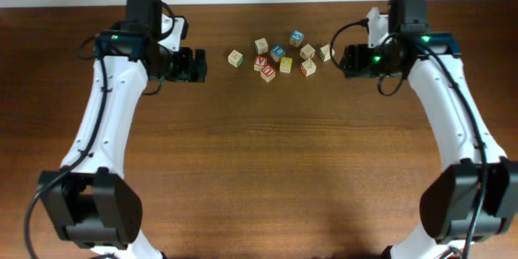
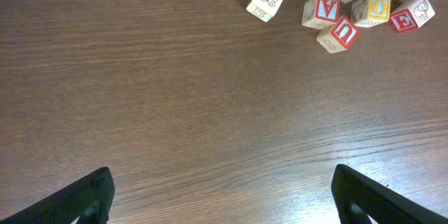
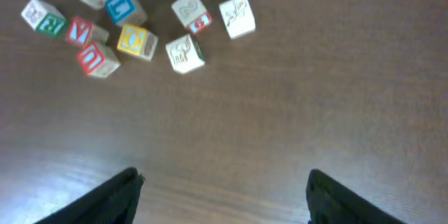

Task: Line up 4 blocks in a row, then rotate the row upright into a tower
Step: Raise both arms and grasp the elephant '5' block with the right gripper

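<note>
Brown wooden table [image 1: 259, 170] spreads before you, with the blocks [image 1: 286, 65] clustered at its far middle, between your two arms. Your left gripper [image 2: 224, 206] and right gripper [image 3: 220, 196] both have fingers spread apart, hanging near the cluster without touching it.

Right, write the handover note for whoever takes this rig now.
Left gripper: open, empty, over bare table, short of the blocks.
Right gripper: jaws apart, empty, also short of them.
Blocks: one loose cluster at the far middle of the table, between the two grippers. The red V block, red U block and yellow O block sit close together. The green-lettered block lies a little apart, on the left gripper's side.
Done: neither gripper touches a block. Whether any has been turned cannot be told.
Left: grip and rotate four blocks.
</note>
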You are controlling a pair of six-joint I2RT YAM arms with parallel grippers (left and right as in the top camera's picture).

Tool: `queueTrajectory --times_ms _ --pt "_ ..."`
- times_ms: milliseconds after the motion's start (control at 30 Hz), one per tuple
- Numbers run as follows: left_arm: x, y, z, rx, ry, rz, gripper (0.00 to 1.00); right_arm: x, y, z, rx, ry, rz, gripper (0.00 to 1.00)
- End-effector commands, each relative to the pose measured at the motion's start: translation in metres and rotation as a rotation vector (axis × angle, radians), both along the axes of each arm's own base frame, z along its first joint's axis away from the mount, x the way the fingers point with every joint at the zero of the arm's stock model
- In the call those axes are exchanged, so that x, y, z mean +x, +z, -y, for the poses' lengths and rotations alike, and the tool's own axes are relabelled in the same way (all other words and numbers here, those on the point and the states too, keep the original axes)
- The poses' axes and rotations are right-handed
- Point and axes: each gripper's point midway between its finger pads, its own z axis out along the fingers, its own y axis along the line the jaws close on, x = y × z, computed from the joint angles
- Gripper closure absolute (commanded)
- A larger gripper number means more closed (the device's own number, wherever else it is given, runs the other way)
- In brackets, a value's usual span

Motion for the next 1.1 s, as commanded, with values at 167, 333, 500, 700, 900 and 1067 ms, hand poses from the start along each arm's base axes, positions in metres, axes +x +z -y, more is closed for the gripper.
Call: queueTrajectory --times_ms 167,333,500,700,900,1067 --pt "0.017 0.007 -0.025 0.081 0.16 0.053 0.0 0.07 -0.056 -0.068 -0.079 0.16 0.159 0.24" --pt "0.019 0.008 -0.025 0.079 0.16 0.065 0.01 0.082 -0.104 -0.071 -0.091 0.185 0.125 0.32" --pt "0.02 0.009 -0.025 0.079 0.161 0.068 0.01 0.08 -0.134 -0.079 -0.057 0.211 0.082 0.37" --pt "0.02 0.009 -0.025 0.079 0.161 0.068 0.01 0.082 -0.146 -0.084 -0.055 0.218 0.082 0.48" --pt "0.02 0.009 -0.025 0.079 0.161 0.068 0.01 0.086 -0.152 -0.084 -0.053 0.216 0.088 0.64" --pt "0.02 0.009 -0.025 0.078 0.161 0.069 0.01 0.064 -0.141 -0.083 0.03 0.056 -0.035 0.72"
